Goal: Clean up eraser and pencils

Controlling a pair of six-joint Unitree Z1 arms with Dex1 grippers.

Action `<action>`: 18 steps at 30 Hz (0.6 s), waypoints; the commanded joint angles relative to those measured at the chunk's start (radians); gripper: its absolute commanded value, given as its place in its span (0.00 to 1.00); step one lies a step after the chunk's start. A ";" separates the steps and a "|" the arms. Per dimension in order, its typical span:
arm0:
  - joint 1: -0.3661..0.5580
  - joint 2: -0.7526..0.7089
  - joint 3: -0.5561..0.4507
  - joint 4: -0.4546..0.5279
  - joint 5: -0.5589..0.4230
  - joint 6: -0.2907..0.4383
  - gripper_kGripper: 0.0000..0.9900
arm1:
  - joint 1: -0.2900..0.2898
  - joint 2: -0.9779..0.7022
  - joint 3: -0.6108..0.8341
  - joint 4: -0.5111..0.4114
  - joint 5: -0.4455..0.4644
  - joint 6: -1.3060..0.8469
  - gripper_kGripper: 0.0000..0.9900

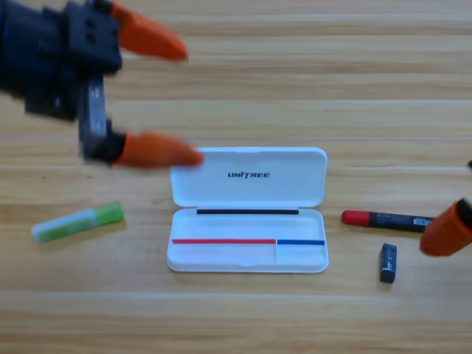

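High view shows the left gripper (181,103) up in the picture's upper left with its two orange jaws spread wide and nothing between them, the lower jaw tip hanging just over the top left corner of the white case's (295,193) raised lid. At the right edge the right gripper (448,228) shows only as one orange jaw tip, so I cannot tell whether it is parted or closed; that tip sits over the far end of the black-and-red pencil (383,219) and just above and right of the eraser (388,263). The case lies open in the middle of the wooden table (243,317), with nothing of the task in its tray. The green pencil (77,222) lies alone, well to the left of the case and below the left gripper, slightly tilted; the black-and-red pencil and the eraser lie close together just right of the case. No item is stowed, so the task looks barely begun, at a reach before a first pick. A next move would call for lowering a gripper squarely across one stick, closing on its middle, and carrying it over the tray.
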 commanded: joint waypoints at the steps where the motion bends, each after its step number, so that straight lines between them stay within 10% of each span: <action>1: 0.006 0.052 -0.032 -0.038 0.225 0.033 0.95 | -0.023 0.179 0.006 0.013 -0.091 0.168 1.00; 13: 0.158 0.326 -0.100 -0.026 0.597 0.269 0.95 | -0.052 0.405 -0.036 -0.056 -0.088 0.441 1.00; 18: 0.224 0.381 -0.149 0.059 0.587 0.304 0.96 | -0.058 0.466 -0.048 -0.106 -0.057 0.498 0.99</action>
